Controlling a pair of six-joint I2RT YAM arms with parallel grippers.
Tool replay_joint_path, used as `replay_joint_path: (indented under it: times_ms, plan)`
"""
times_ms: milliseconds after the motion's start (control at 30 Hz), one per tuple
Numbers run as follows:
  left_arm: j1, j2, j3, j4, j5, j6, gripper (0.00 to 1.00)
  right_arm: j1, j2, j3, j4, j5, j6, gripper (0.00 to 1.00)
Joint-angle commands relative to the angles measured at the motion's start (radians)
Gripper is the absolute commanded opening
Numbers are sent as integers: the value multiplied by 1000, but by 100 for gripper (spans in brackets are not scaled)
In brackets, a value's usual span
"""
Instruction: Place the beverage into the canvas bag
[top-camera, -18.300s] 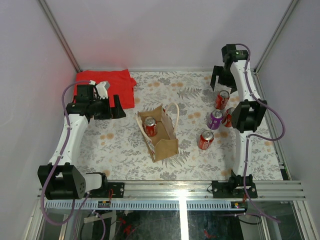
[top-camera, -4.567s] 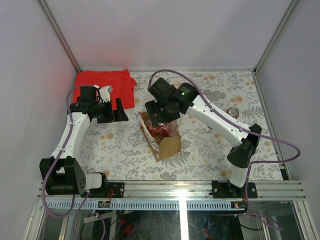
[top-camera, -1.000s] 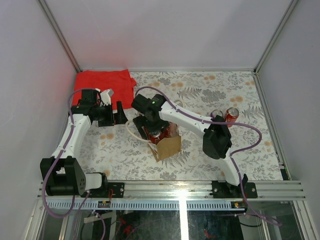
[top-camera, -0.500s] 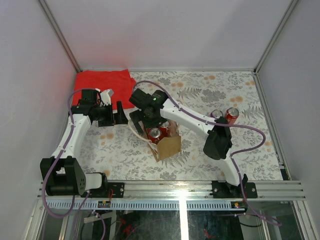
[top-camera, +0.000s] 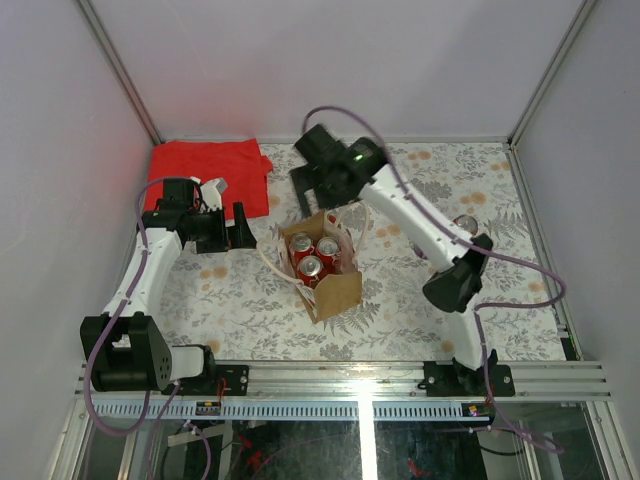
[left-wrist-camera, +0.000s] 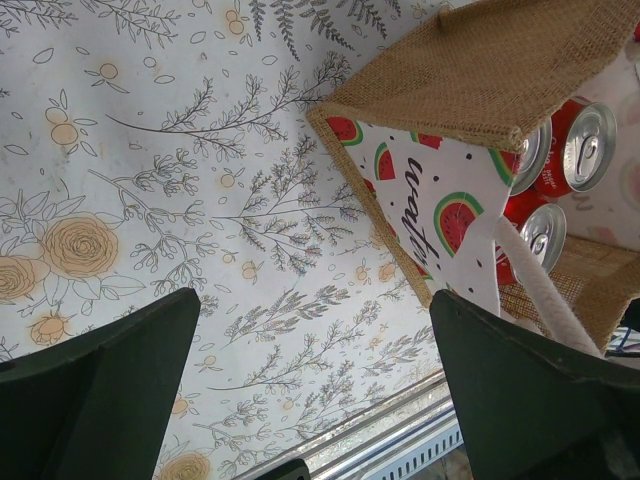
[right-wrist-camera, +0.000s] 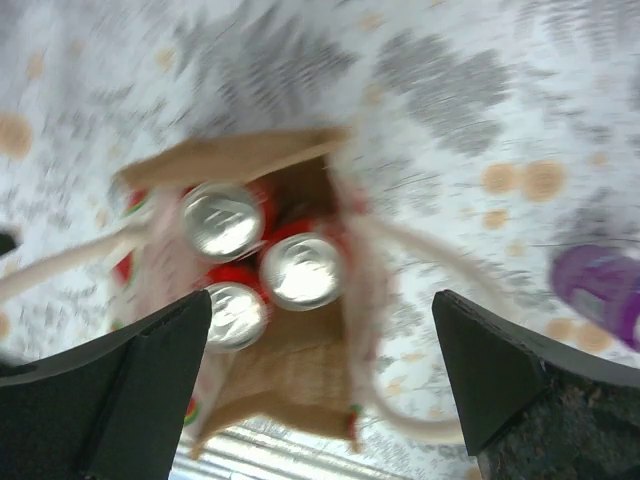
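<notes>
Furthest left of the canvas bag (top-camera: 335, 292), and behind it, a folded red cloth (top-camera: 205, 165) lies on the floral table cover (top-camera: 250, 310); it plays no part here. Your left gripper (top-camera: 240, 226) hovers low just left of the bag, with its fingers spread wide, holding nothing and pointing at the bag's watermelon-print side. One cream handle (left-wrist-camera: 530, 290) loops out toward this gripper. The bag stands upright and open-mouthed in the middle of the table. Three red cans (top-camera: 311, 264) stand inside it, packed together with their silver tops facing up. Your right gripper (top-camera: 318, 192) hangs above the bag, toward its far edge. Its fingers are also spread wide and empty, and its wrist camera looks straight down into the mouth. To the right of the bag, well apart from it, a purple can (right-wrist-camera: 600, 285) shows at the edge of the right wrist view. The overhead view shows one more can top (top-camera: 466, 222) on that side, half hidden by the right arm. Whatever drinks remain lie to the right of the bag and to the right of your open right fingers. They appear to be standing, with their long axis vertical. Your right arm is much the nearer, so the next pick probably means swinging it away from the bag toward that side.
</notes>
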Motion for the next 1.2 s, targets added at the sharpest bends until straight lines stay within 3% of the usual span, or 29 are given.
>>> replay_joint_path:
  times_ms: [0, 167, 400, 1167]
  plan:
    - [7, -10, -2, 16, 19, 14, 100, -242, -169, 13, -18, 41, -62, 100]
    - [7, -5, -2, 19, 19, 15, 100, -459, -253, -134, -4, 10, -102, 99]
    - [6, 3, 5, 20, 24, 11, 100, -624, -256, -396, 16, -88, -121, 97]
    - [6, -10, -5, 11, 11, 19, 100, -674, -210, -768, 162, -147, -175, 95]
